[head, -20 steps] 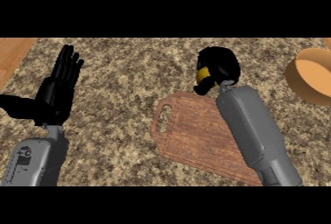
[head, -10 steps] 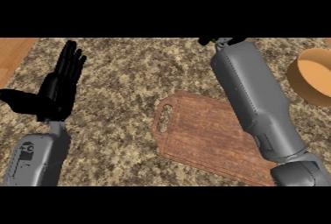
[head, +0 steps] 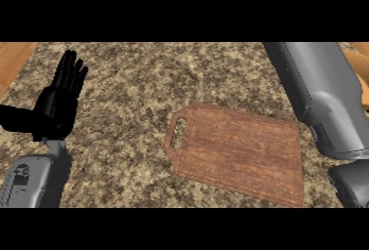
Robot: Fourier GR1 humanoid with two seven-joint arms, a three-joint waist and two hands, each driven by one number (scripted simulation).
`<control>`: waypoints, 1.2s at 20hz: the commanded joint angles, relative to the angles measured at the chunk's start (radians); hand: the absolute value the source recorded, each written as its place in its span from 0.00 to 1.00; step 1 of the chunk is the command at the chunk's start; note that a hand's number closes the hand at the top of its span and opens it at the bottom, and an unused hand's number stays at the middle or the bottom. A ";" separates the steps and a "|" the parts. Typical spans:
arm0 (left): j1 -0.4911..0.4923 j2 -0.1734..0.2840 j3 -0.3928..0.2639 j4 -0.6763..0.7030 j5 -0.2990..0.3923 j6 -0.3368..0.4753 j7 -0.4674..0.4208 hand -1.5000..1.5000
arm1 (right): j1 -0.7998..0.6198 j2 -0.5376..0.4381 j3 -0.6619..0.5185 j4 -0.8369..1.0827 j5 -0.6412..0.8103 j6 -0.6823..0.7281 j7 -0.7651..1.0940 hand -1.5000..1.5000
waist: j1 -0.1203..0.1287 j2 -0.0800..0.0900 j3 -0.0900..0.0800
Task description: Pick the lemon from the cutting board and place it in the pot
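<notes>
I see the cutting board (head: pixel 238 154) bare, no lemon on it. My right forearm (head: pixel 317 93) stretches past the board's far corner, its robot hand out of view. The left robot hand (head: pixel 57 105) rests open left of the board. I judge the lemon mid-carry, placement pending.

Speckled stone counter (head: pixel 137 73), a wooden cutting board (head: pixel 238 151) flat on it, handle toward the left.
</notes>
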 commanded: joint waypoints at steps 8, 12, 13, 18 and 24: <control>-0.017 0.028 0.042 0.017 0.019 -0.007 0.032 0.50 | 0.125 -0.176 -0.102 -0.073 -0.080 0.053 -0.071 1.00 | -0.055 -0.015 0.002; 0.040 -0.003 0.018 -0.008 -0.013 0.013 -0.017 0.50 | 0.248 -0.231 -0.135 -0.149 -0.130 -0.027 -0.137 1.00 | -0.052 -0.015 0.002; 0.076 0.008 0.021 -0.050 -0.001 -0.002 0.000 0.50 | 0.273 -0.242 -0.136 -0.176 -0.133 -0.013 -0.137 1.00 | -0.050 -0.017 0.002; 0.013 0.011 0.047 0.021 0.012 -0.007 -0.021 0.50 | 0.329 -0.342 -0.216 -0.167 -0.262 -0.037 -0.318 1.00 | -0.048 -0.012 0.002; 0.037 -0.022 0.006 -0.034 -0.018 0.017 -0.002 0.50 | 0.377 -0.398 -0.264 0.032 -0.295 -0.171 -0.441 1.00 | -0.027 -0.004 0.003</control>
